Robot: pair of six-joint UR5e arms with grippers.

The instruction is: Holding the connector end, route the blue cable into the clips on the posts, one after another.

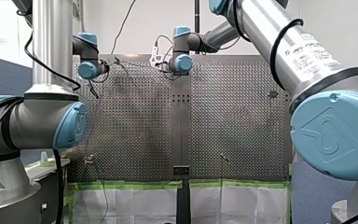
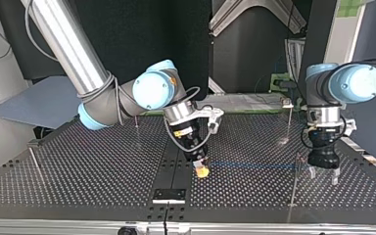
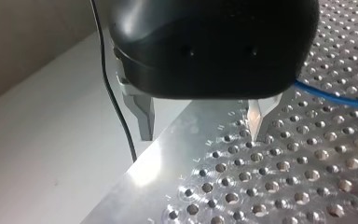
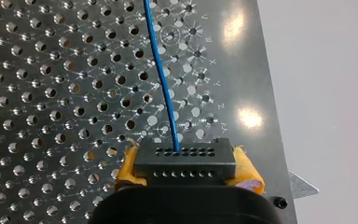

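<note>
Post clips (image 2: 287,102): too small for detail.

Bench (image 2: 93,171): open stretch at the top view's left, between left post (image 2: 34,161) and middle post (image 2: 136,122).
Obstacles: cable (image 2: 254,165), straight and low, running from the connector (image 4: 185,161) clamped in right end effector (image 2: 201,169) toward near post (image 2: 295,183); left end effector (image 2: 323,176), fingers apart, just beside that post; far post (image 2: 290,122) behind.

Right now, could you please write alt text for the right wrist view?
My right gripper is shut on a black connector between its yellow pads; the blue cable runs straight ahead from it over the perforated table.
</note>
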